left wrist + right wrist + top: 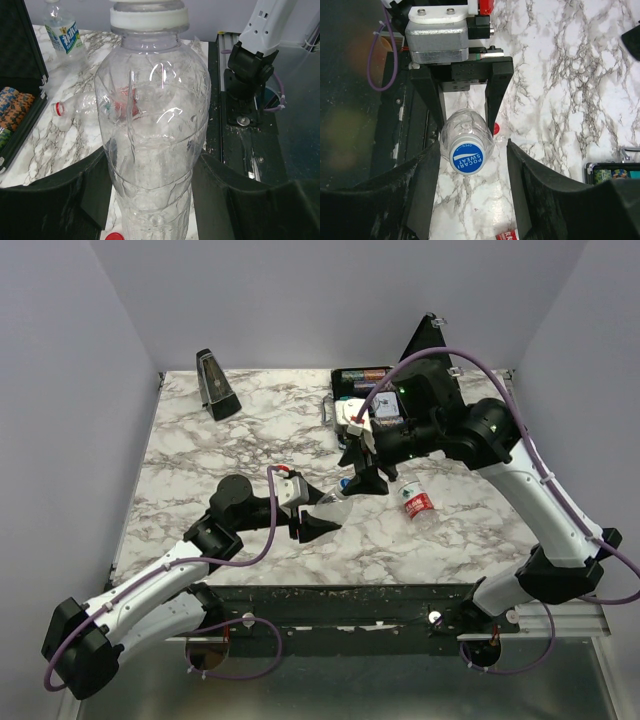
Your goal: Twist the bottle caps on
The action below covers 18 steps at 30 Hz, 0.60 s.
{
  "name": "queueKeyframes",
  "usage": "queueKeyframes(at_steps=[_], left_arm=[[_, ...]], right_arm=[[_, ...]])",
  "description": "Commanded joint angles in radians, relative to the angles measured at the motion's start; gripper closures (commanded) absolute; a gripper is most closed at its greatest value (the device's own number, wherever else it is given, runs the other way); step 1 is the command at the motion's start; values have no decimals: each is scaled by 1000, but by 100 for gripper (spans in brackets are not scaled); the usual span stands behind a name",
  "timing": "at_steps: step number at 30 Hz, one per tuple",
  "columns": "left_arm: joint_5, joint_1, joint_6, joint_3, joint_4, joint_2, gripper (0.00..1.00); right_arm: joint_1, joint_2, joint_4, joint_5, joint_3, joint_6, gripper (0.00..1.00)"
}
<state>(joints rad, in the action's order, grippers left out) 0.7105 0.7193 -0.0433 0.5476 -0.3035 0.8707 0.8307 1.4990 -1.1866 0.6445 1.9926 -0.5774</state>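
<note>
Clear plastic fills the left wrist view: the left gripper [150, 167] has its jaws clamped on the body of a clear bottle [150, 125], and a blue-and-white cap [149, 17] sits on the neck at the top of frame. A loose red cap [114, 236] lies on the marble tabletop [75, 130] just beneath the bottle. Beyond, a second bottle [82, 105] lies on its side, red at its mouth, and a third bottle [62, 30] with a green-and-white label shows farther off.

Over to the right wrist view: the right gripper [470, 165] straddles the blue-and-white cap, jaws apart, with a gap showing on either side of the cap. The loose red cap peeks out beside the bottle's shoulder.

Top view now: both grippers meet near the middle of the tabletop, the clear bottle between them, cap end toward the right gripper. An open black case [375, 390] sits behind them.
</note>
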Motion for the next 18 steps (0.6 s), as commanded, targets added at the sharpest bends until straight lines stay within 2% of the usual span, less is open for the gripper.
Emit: queueKeyframes(at_steps=[1,14,18], left_arm=[[38,-3,19,32,-9,2,89],[10,-4,20,41,-2,4,89],[-2,-3,20,40,-2,7,89]], right_arm=[[5,13,-38,43,12,-9,38],[5,24,-62,15,-18,5,43],[5,29,-64,11,-26,10,48]])
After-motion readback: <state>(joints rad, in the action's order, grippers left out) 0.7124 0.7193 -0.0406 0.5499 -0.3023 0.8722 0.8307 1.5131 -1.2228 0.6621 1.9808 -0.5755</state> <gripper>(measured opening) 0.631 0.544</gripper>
